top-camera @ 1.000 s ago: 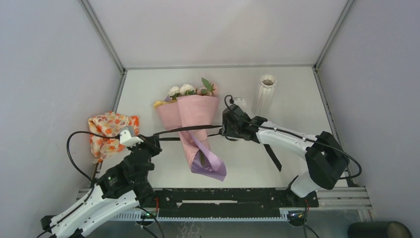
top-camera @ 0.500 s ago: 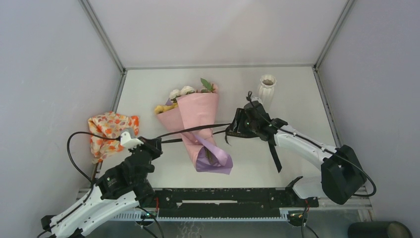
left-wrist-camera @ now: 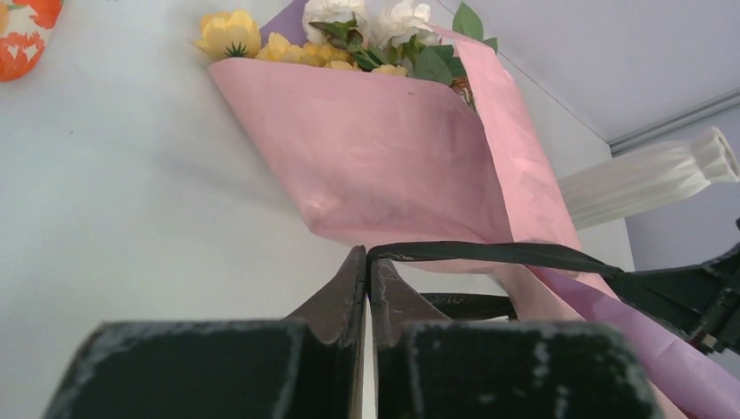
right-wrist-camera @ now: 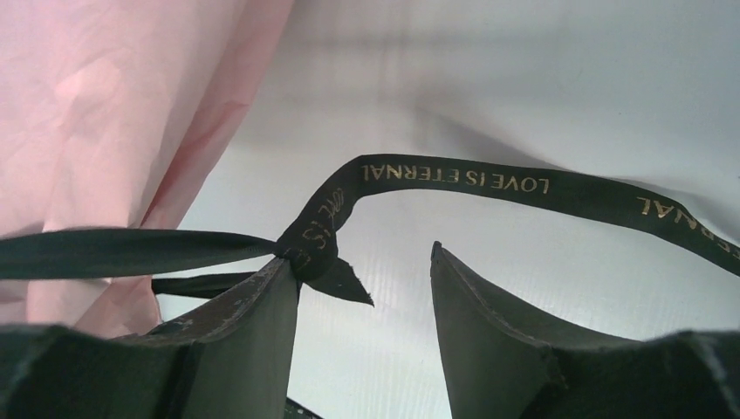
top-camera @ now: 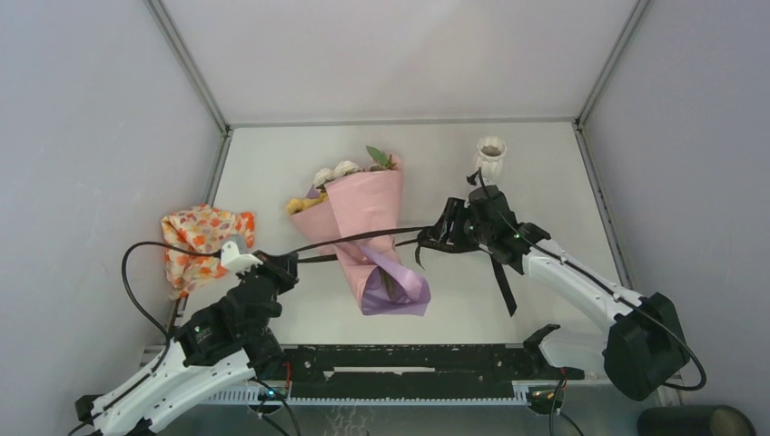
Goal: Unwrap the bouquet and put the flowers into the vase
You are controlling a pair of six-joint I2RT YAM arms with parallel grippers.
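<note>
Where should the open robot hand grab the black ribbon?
Probably the small knot, sitting right beside the right hand's open fingers. Come from the vase side, low and sideways: the ribbon runs taut across the pink bouquet, and the left hand pinches its other end.

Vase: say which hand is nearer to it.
Right. The right hand sits just in front of the vase; the left hand, pinching the black ribbon, is far off beyond the bouquet.

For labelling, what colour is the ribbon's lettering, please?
Gold, on the black ribbon; right wrist view.
</note>
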